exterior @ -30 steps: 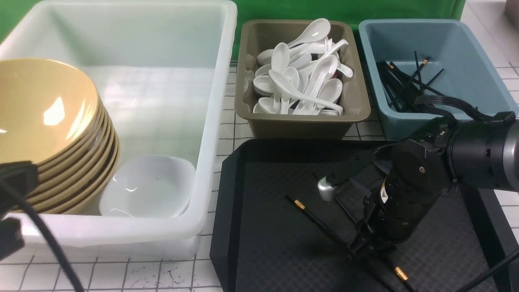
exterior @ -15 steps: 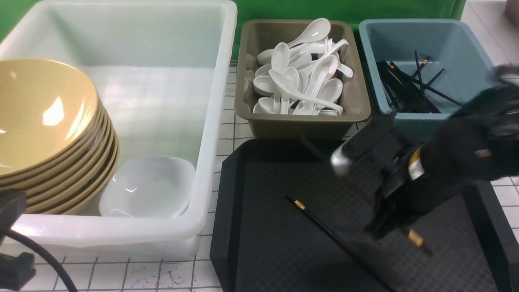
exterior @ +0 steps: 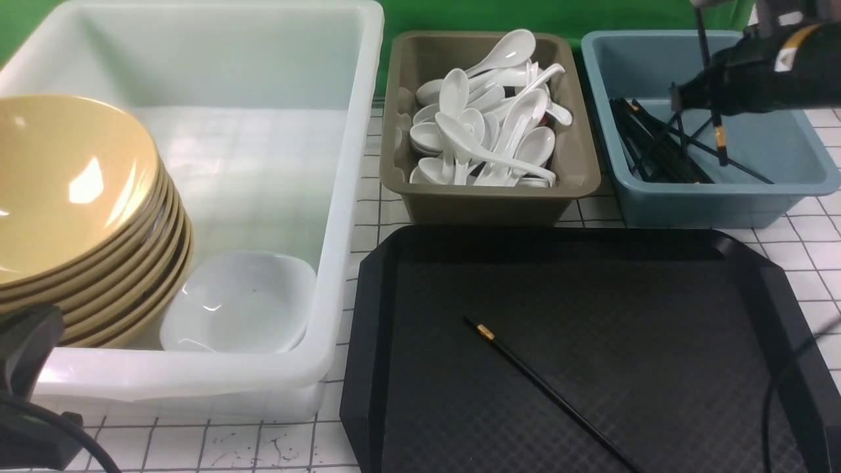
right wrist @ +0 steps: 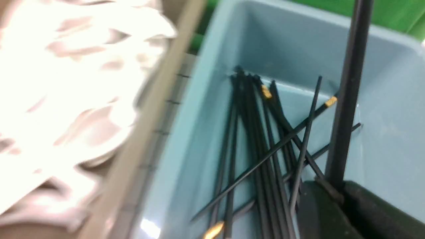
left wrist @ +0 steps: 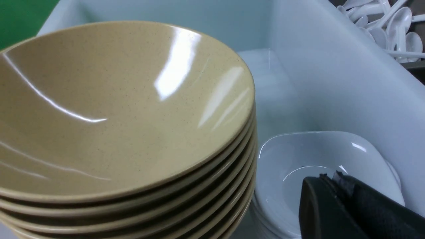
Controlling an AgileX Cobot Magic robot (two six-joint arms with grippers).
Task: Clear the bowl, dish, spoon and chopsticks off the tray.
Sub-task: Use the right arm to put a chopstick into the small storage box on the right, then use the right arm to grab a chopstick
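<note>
One black chopstick [exterior: 545,391] with a gold band lies slantwise on the black tray [exterior: 657,315]. My right gripper [exterior: 690,92] [right wrist: 335,189] hangs over the blue tub [exterior: 775,157], shut on the other chopstick [exterior: 720,141] [right wrist: 348,83], which stands nearly upright. The yellow bowl [exterior: 66,184] [left wrist: 116,99] tops a stack in the white tub [exterior: 348,197], with the white dish [exterior: 240,302] [left wrist: 298,156] beside it. My left gripper [left wrist: 332,177] is shut and empty, by the front wall of the white tub. White spoons [exterior: 486,125] fill the olive tub.
The blue tub holds several more black chopsticks [exterior: 650,144] [right wrist: 259,139]. The olive tub [exterior: 499,197] stands behind the tray, between the white tub and the blue one. A dark part of my left arm [exterior: 26,341] shows at the front left corner.
My right gripper closed on one chopstick on the tray, lifted it and carried it back over the blue tub. The other chopstick stayed put. The left gripper moved down and a little across.
</note>
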